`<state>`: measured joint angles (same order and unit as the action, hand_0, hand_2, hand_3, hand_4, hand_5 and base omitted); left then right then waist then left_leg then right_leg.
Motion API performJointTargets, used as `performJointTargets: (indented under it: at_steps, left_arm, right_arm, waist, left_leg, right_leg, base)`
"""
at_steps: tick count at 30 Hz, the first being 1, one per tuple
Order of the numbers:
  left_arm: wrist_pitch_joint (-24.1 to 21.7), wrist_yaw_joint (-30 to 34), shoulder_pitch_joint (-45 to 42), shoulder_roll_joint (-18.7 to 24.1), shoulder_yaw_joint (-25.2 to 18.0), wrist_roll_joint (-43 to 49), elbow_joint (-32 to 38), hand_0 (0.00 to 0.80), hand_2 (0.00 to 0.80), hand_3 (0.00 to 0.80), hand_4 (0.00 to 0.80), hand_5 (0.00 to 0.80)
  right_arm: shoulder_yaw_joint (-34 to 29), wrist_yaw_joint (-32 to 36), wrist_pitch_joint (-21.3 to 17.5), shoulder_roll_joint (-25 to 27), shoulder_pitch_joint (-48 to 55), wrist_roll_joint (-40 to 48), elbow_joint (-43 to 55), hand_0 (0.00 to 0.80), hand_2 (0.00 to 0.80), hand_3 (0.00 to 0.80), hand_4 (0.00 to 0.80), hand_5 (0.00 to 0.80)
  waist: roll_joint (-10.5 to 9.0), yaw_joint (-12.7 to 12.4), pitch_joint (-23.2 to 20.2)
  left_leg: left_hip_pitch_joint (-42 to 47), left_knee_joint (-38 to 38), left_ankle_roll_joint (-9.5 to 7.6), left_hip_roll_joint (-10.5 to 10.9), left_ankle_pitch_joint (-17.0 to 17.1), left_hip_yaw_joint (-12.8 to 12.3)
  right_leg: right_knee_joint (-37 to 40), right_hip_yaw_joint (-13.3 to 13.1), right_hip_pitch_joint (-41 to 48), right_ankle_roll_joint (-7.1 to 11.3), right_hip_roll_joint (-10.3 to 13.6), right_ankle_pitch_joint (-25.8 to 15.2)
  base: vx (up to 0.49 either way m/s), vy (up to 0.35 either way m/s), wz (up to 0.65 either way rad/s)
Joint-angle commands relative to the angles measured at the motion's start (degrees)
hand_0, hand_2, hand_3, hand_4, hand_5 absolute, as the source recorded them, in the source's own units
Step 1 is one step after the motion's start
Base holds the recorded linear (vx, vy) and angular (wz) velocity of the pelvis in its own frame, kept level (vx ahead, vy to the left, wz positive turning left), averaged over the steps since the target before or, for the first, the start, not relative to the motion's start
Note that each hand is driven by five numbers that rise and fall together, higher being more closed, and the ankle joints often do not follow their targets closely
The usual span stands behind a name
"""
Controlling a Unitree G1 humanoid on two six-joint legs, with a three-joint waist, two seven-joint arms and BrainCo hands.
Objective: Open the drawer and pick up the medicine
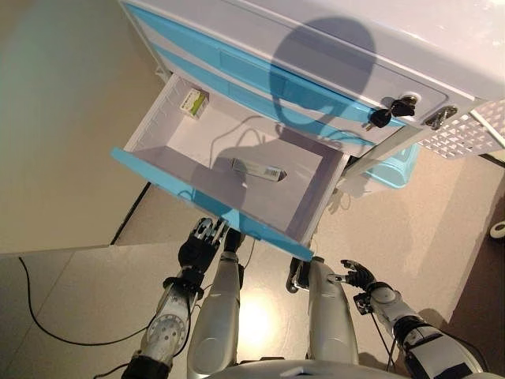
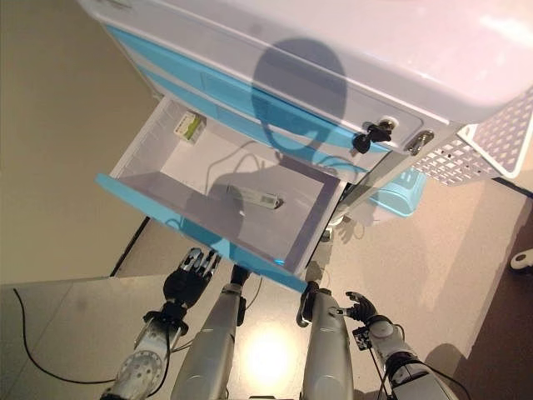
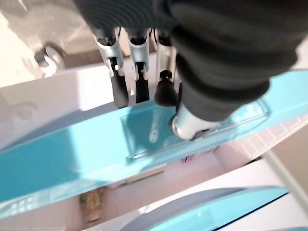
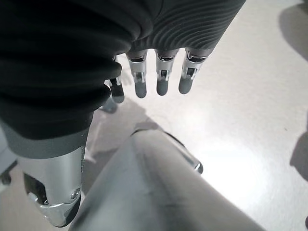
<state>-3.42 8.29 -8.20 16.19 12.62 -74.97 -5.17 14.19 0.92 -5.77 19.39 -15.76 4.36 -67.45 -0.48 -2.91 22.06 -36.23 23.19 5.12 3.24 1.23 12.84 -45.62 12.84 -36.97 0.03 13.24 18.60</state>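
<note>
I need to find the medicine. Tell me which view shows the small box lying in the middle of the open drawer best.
The left eye view: the small box lies unobstructed on the drawer floor. The right eye view shows it similarly. Neither wrist view shows it clearly.

Two silver-grey arms with smooth, rounded shells are seen. The left robot hand [image 1: 203, 246] and the right robot hand [image 1: 359, 275] are each covered at the back and wrist by a dark ribbed cover. Silver fingers [image 4: 162, 72] with dark tips are shown, and small screws are visible on the thumb [image 4: 50, 197].
</note>
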Motion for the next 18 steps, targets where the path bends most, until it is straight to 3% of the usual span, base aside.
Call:
performJointTargets:
  at_steps: [1, 4, 12, 13, 18]
  left_arm:
    - [-7.07, 7.14, 3.53, -0.86, -5.52, -2.2, 22.54, 0.8, 0.8, 0.8, 0.8, 0.8]
    - [-7.54, 6.53, 2.71, -1.65, -6.0, -2.75, 23.38, 0.8, 0.8, 0.8, 0.8, 0.8]
    - [-5.35, 3.58, -0.57, -3.86, -5.73, -5.88, 14.63, 0.8, 0.8, 0.8, 0.8, 0.8]
    - [-4.76, 2.64, -2.01, -4.45, -5.72, -7.47, 11.65, 0.0, 0.0, 0.0, 0.0, 0.0]
    - [-3.97, 0.75, -4.41, -5.22, -5.74, -8.03, 4.59, 0.0, 0.0, 0.0, 0.0, 0.0]
  right_arm:
    - [0.78, -0.67, 0.75, 3.06, 2.65, -1.35, -2.2, 0.0, 0.0, 0.0, 0.0, 0.0]
    - [1.2, -0.76, 0.81, 2.43, 2.5, -1.86, -2.45, 0.0, 0.0, 0.0, 0.0, 0.0]
    - [0.56, -1.44, 1.21, 2.08, 1.94, -1.05, -1.77, 0.0, 0.0, 0.0, 0.0, 0.0]
    - [0.29, -1.69, 1.24, 2.22, 1.97, -0.51, -1.4, 0.0, 0.0, 0.0, 0.0, 0.0]
    - [-0.86, -2.42, 1.45, 2.83, 2.35, 0.71, -0.93, 0.0, 0.0, 0.0, 0.0, 0.0]
  waist:
    - [2.06, -1.88, -4.9]
    - [2.18, -2.38, -5.23]
    - [2.71, -3.34, -5.06]
    - [2.6, -3.41, -4.96]
    - [2.37, -3.38, -4.55]
  left_leg:
    - [-3.51, 7.52, -3.45, 4.17, -5.08, -1.88]
    - [-3.07, 7.61, -3.76, 4.48, -5.39, -1.75]
    - [-2.21, 7.41, -4.32, 4.41, -5.71, -1.94]
    - [-2.0, 7.22, -4.56, 4.17, -5.75, -2.27]
    - [-1.73, 6.61, -4.84, 4.04, -5.62, -2.61]
  right_leg:
    - [6.43, -1.02, 1.22, 2.93, 0.27, -6.61]
    - [6.1, -0.91, 1.5, 3.08, 0.54, -6.43]
    - [6.75, -1.11, 2.17, 3.32, 0.62, -6.48]
    - [7.12, -1.39, 2.13, 3.35, 0.44, -6.7]
    - [7.44, -1.89, 2.0, 3.6, 0.34, -6.91]
  base:
    - [0.014, 0.009, 0.24]
    - [0.02, 0.012, 0.07]
    - [0.009, 0.017, 0.03]
    - [0.017, 0.035, -0.03]
    - [0.004, 0.006, -0.01]
